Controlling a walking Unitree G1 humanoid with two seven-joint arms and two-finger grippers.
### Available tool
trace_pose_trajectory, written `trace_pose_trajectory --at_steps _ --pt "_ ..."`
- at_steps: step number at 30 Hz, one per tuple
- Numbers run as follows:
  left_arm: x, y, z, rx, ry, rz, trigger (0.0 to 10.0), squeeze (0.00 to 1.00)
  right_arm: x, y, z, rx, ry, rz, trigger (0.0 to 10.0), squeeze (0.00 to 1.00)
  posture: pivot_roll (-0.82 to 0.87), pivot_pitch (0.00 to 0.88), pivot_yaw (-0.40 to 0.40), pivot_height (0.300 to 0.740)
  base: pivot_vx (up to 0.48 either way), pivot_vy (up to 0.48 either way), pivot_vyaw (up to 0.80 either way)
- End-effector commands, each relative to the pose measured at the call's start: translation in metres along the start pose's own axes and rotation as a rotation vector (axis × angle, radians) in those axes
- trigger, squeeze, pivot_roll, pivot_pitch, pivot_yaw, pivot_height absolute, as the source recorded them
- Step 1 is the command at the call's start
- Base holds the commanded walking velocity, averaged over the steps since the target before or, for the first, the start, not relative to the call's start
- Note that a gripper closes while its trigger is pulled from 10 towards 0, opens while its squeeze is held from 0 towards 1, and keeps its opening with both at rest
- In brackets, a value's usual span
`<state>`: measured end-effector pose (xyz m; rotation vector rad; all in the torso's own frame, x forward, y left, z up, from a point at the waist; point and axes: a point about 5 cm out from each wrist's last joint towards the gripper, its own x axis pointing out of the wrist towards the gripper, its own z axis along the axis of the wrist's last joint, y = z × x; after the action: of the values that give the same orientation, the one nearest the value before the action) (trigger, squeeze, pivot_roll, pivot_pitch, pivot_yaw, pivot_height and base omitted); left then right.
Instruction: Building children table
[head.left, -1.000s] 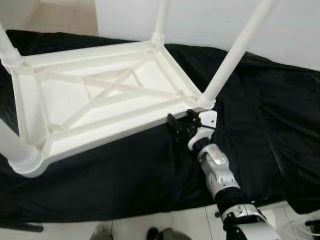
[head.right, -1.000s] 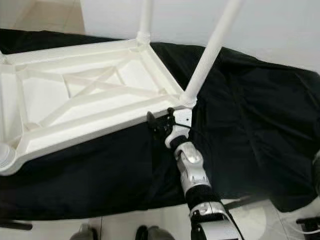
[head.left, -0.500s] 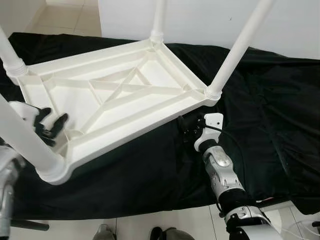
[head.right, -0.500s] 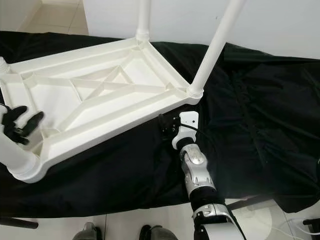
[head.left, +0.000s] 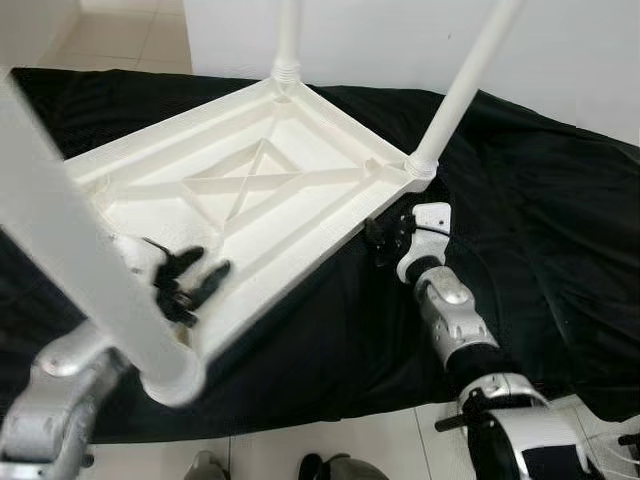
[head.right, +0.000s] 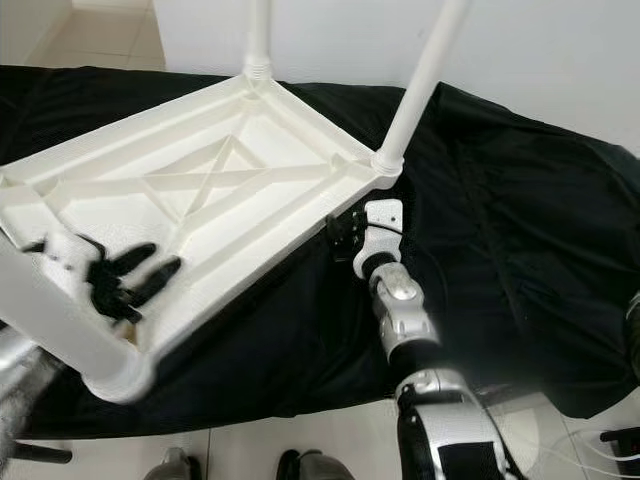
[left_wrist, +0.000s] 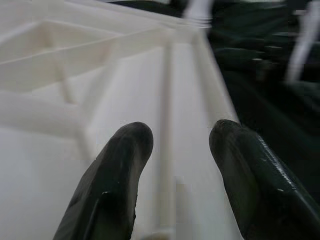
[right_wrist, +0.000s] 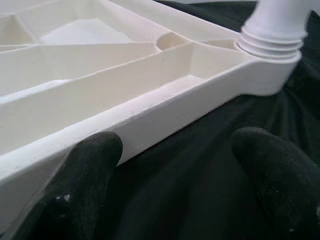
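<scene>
A: Where is the table now?

B: The white plastic children's table (head.left: 250, 190) lies upside down on the black cloth (head.left: 540, 230), ribbed underside up, legs pointing up. Compared with half a second ago its near-left corner sits closer to the camera, and the near-left leg (head.left: 85, 270) now crosses the left of the head view as a large blurred bar. The rest of the picture has hardly shifted, so that is the table itself moving.

A: Left gripper?

B: The left gripper (head.left: 185, 280) has come inward — earlier it was out by the table's left edge, now it hovers over the underside close to the near-left leg socket. Fingers apart, nothing between them; in the wrist view the two fingertips (left_wrist: 125, 150) straddle a thin rib of the underside.

A: Right gripper?

B: The right gripper (head.left: 385, 235) remains at the near-right edge, just under the rim beside the near-right leg (head.left: 460, 90). Fingers spread — one fingertip (right_wrist: 85, 165) touches the rim's outer face, the other is over the cloth. It is not clamped on the rim.
</scene>
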<state>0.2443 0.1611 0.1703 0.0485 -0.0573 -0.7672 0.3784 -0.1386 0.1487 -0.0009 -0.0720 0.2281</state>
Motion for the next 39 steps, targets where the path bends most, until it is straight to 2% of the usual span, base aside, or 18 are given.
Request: trace_pose_trajectory --at_steps 1,6,12,17,22,23,26,29,33,34,35,39 --pt "0.005 -0.024 -0.004 -0.027 0.008 -0.228 10.0 0.0 0.002 0.006 -0.006 -0.002 0.047 0.043 10.0 0.0 0.07 0.11 -0.143 0.74 0.0 0.0 0.0" --pt "0.013 -0.038 -0.003 -0.055 -0.009 -0.269 10.0 0.0 0.008 0.012 -0.003 -0.021 0.052 0.066 10.0 0.0 0.08 0.107 -0.138 0.74 0.0 0.0 0.0" --pt "0.032 -0.056 0.0 -0.07 -0.034 -0.318 10.0 0.0 0.015 0.028 -0.002 -0.025 0.069 0.081 10.0 0.0 0.07 0.107 -0.123 0.74 0.0 0.0 0.0" --pt "0.036 -0.061 0.003 -0.073 -0.044 -0.334 10.0 0.0 0.016 0.027 -0.002 -0.029 0.057 0.064 10.0 0.0 0.07 0.107 -0.121 0.74 0.0 0.0 0.0" --pt "0.041 -0.065 0.004 -0.072 -0.042 -0.347 10.0 0.0 0.007 0.014 -0.006 -0.032 0.01 -0.006 10.0 0.0 0.07 0.113 -0.109 0.74 0.0 0.0 0.0" --pt "0.036 -0.056 -0.001 -0.046 -0.014 -0.32 10.0 0.0 -0.004 0.0 -0.011 -0.023 -0.03 -0.051 10.0 0.0 0.06 0.117 -0.098 0.74 0.0 0.0 0.0" --pt "0.033 -0.051 -0.004 -0.027 0.006 -0.307 10.0 0.0 -0.011 -0.007 -0.013 -0.024 -0.052 -0.073 10.0 0.0 0.06 0.117 -0.098 0.74 0.0 0.0 0.0" --pt "0.021 -0.035 -0.008 -0.006 0.052 -0.3 10.0 0.0 -0.028 -0.025 -0.017 -0.005 -0.089 -0.123 10.0 0.0 0.05 0.119 -0.084 0.74 0.0 0.0 0.0" --pt "0.015 -0.03 -0.009 -0.005 0.071 -0.307 10.0 0.0 -0.033 -0.029 -0.018 -0.007 -0.101 -0.131 10.0 0.0 0.05 0.119 -0.081 0.74 0.0 0.0 0.0" --pt "0.01 -0.024 -0.01 0.0 0.088 -0.304 10.0 0.0 -0.038 -0.031 -0.02 -0.013 -0.108 -0.134 10.0 0.0 0.04 0.119 -0.074 0.74 0.0 0.0 0.0" --pt "-0.001 -0.005 -0.009 0.016 0.114 -0.276 10.0 0.0 -0.051 -0.035 -0.022 -0.03 -0.126 -0.137 10.0 0.0 0.03 0.117 -0.065 0.74 0.0 0.0 0.0" --pt "-0.008 0.007 -0.007 0.031 0.125 -0.25 10.0 0.0 -0.058 -0.036 -0.024 -0.039 -0.134 -0.137 10.0 0.0 0.03 0.117 -0.057 0.74 0.0 0.0 0.0"
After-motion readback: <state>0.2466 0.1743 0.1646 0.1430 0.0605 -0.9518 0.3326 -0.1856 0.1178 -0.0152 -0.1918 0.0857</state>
